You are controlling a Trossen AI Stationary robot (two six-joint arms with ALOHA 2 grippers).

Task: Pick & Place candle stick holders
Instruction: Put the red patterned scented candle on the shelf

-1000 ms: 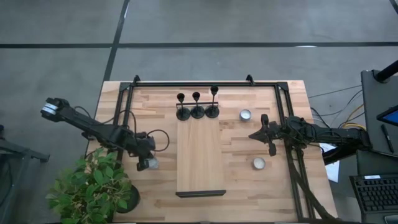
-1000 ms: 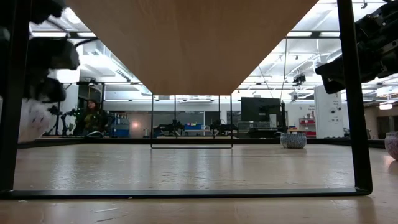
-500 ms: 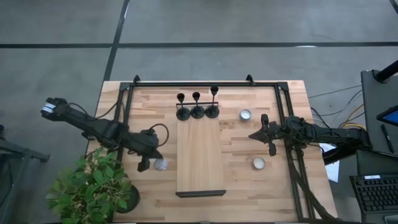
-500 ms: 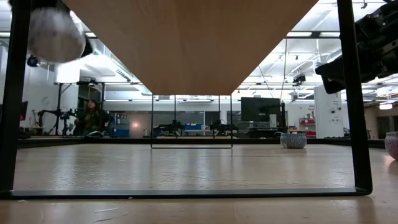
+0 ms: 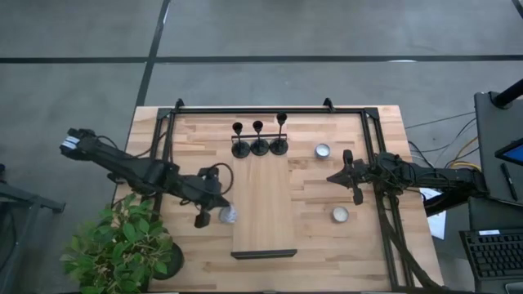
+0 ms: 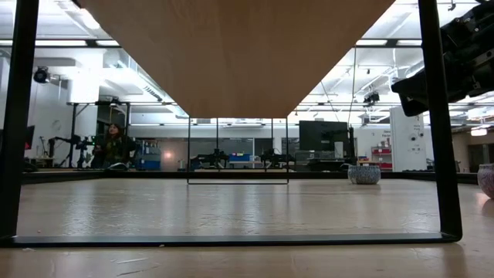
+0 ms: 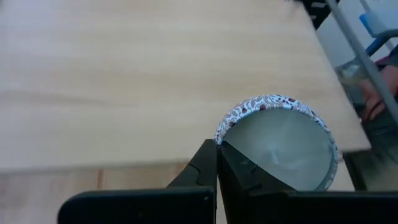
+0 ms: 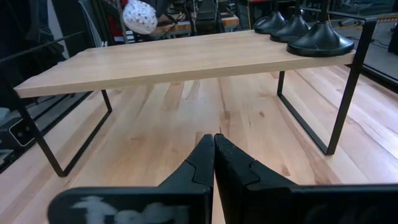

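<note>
Three black candle stick holders stand in a row on their round bases at the far end of a raised wooden shelf; they also show in the right wrist view. My left gripper is at the shelf's left edge, shut on a tealight in a patterned cup, which also shows in the high view and the right wrist view. My right gripper is shut and empty, right of the shelf, above the table. My left gripper pinches the tealight cup's wall at its rim, with one finger seemingly inside the cup and one outside. The fingers come from the table's left. The cup is lifted clear, over the shelf's left edge, its open top toward the wrist camera.
Two more tealights stand on the table right of the shelf, one far and one near. Black frame rails run along the table's far, left and right sides. A potted plant stands at the near left corner.
My left gripper has gone up and toward the table's right, to the shelf's left edge, carrying the tealight cup; the cup has risen out of the low view.
</note>
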